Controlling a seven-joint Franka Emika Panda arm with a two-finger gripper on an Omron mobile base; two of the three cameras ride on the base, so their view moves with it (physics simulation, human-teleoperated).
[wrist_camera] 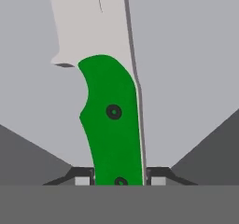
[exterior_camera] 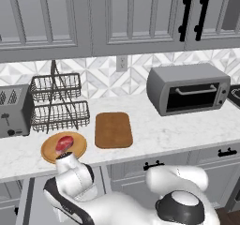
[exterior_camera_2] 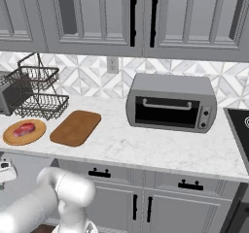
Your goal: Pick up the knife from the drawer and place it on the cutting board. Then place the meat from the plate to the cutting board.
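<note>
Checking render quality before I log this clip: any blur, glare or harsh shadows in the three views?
Left base view: even, soft light, slightly coarse; the meat on the plate reads clearly. Right base view: flat light, no glare on the cutting board. Hand view: sharp and flat-shaded, the knife very close, its handle between the end effector fingertips.

kitchen: toaster oven, marble counter, cabinets

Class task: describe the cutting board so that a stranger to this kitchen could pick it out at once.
Find the white marble counter under the grey wall cabinets. Between the silver toaster oven and the round tan wooden plate lies the brown wooden rectangular cutting board. Unlike the plate, it has straight sides and rounded corners and carries nothing.
</note>
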